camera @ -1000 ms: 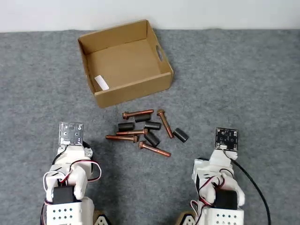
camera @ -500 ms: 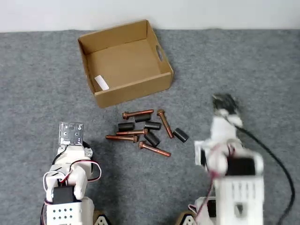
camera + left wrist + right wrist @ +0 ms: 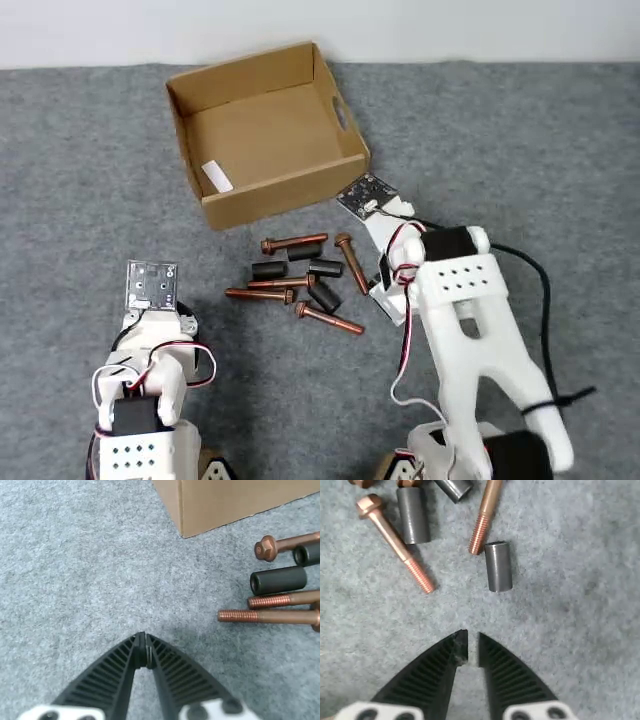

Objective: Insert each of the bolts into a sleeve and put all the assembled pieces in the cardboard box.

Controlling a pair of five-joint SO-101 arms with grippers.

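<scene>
Coarse grey felt (image 3: 540, 130) covers the table. The brown cardboard box (image 3: 290, 192), with a handle slot, sits well beyond both pincers. The right pincer (image 3: 470, 647), ribbed black, is parted a crack. Just ahead lie threaded copper bolts (image 3: 398, 545), some cut off, and a smooth dark sleeve (image 3: 498, 566). The left pincer (image 3: 141, 651) is pinched closed, empty.

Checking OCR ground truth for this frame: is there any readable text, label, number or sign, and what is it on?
White label on the floor of the cardboard box: too small to read.
Bolt head: no legible marking.
No other text, numbers or signs can be read.
</scene>
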